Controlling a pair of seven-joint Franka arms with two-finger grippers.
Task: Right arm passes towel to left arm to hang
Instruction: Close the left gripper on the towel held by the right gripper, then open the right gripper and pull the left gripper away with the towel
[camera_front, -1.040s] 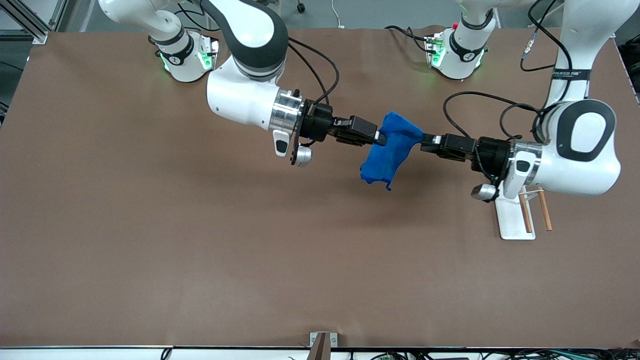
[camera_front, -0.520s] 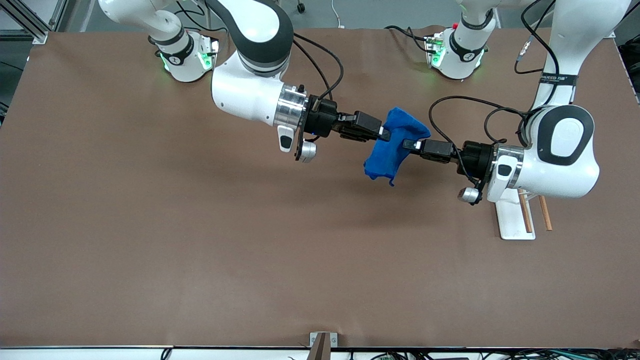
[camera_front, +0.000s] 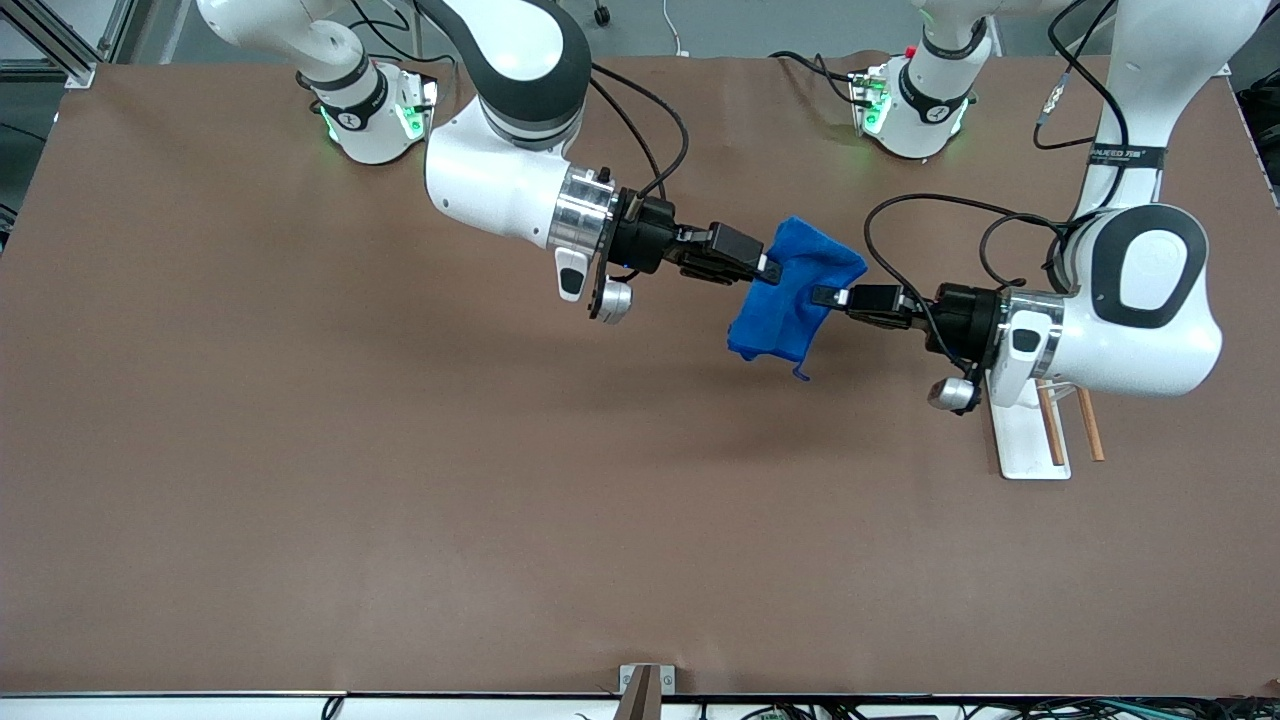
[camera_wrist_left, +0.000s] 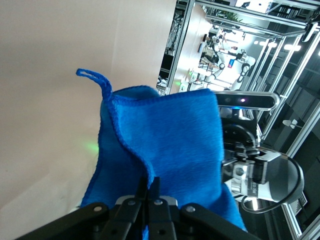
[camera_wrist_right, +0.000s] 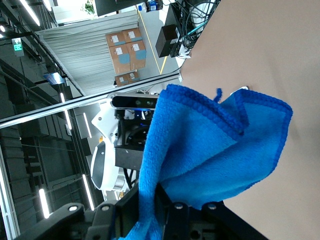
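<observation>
The blue towel (camera_front: 792, 305) hangs in the air over the middle of the table, held from both ends. My right gripper (camera_front: 767, 270) is shut on its edge at the right arm's side. My left gripper (camera_front: 820, 295) is shut on a fold at the left arm's side. In the left wrist view the shut left gripper (camera_wrist_left: 149, 188) pinches a ridge of the towel (camera_wrist_left: 170, 135), and the corner loop (camera_wrist_left: 90, 75) sticks out. In the right wrist view the right gripper (camera_wrist_right: 146, 202) clamps a strip of the towel (camera_wrist_right: 210, 140).
A white tray with wooden rods (camera_front: 1030, 445) stands on the brown table (camera_front: 400, 480) at the left arm's end, partly under the left arm's wrist. Both arm bases stand along the table's back edge.
My left gripper moved in from the left arm's end and into the towel. My right gripper shifted slightly toward it. The towel's hanging part swung a little toward the left arm.
</observation>
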